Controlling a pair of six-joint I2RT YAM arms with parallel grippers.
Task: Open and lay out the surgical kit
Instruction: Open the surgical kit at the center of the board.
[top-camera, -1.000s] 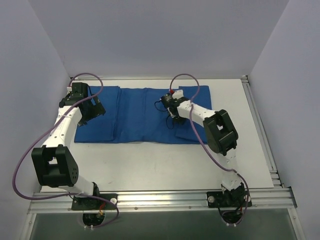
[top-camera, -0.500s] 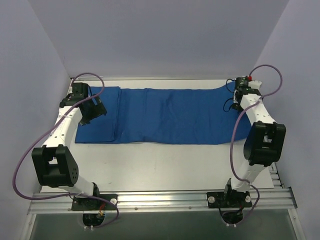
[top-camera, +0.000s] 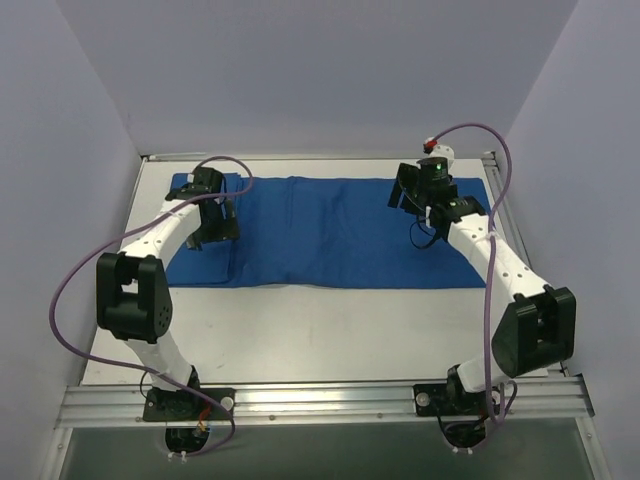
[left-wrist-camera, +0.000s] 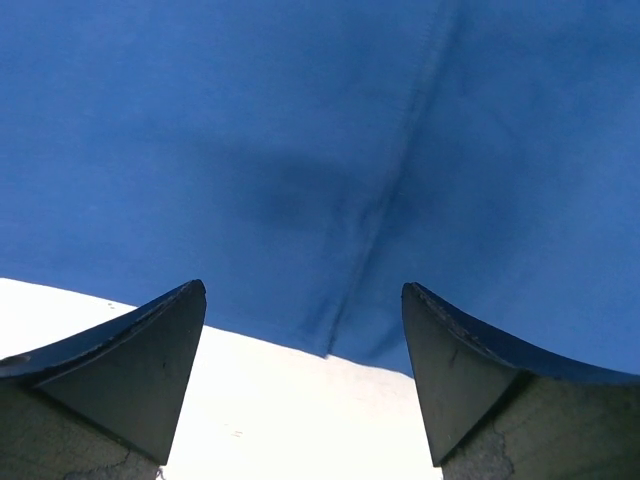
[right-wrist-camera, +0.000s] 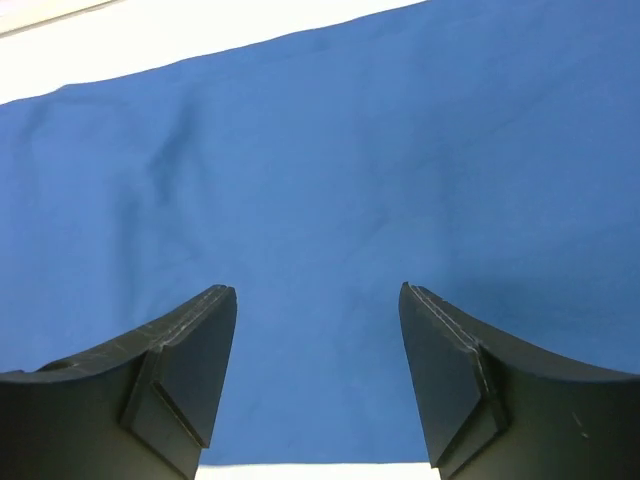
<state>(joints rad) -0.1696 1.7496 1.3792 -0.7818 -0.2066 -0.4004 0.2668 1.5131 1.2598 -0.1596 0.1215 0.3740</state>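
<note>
The far half of the tabletop (top-camera: 330, 335) is covered by the blue cloth wrap (top-camera: 330, 225), which is spread flat except for a low fold (top-camera: 238, 240) near its left end. Its middle is left open between the left gripper (left-wrist-camera: 300, 300) and the right gripper (right-wrist-camera: 318, 295). Both are hung over the cloth's ends with their jaws apart. The room is bounded by the side walls (top-camera: 60, 150) and the back wall (top-camera: 320, 80).

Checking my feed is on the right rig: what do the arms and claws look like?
The left arm and right arm are white links with chunky black joint housings, each trailing a looping purple cable. The right wrist shows a small red cap and green light. The left claw and right claw have dark, curved, wedge-shaped fingers.
</note>
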